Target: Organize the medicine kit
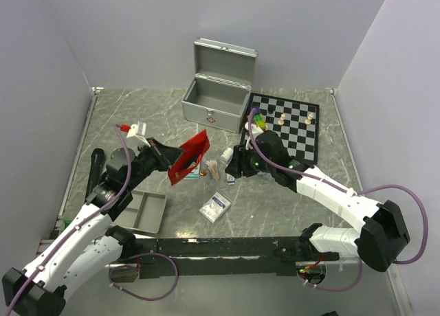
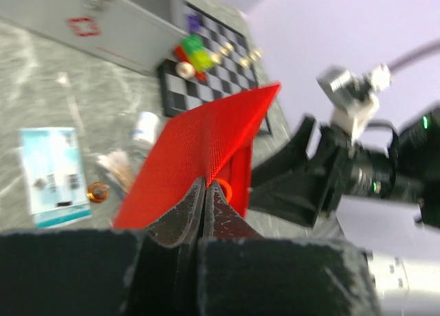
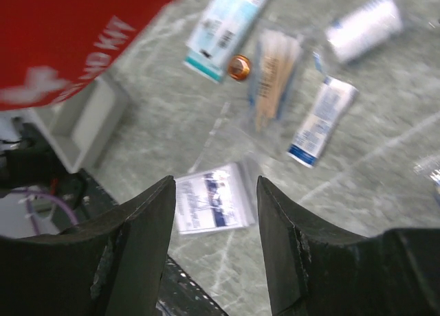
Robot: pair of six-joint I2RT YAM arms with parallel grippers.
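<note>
We saw the kit, a boxy silver metal case, standing at the far middle of the marbled grey tabletop with its hinged lid raised. Just to its right lay a checkered chessboard. Nearer the arm bases, the left claw was pinched tight on a flat red pouch with a finely woven face, held tilted above the tabletop. The right claw hung with jaws apart, gripping nothing, over a flat printed packet, a slim sachet and a white roll.
</note>
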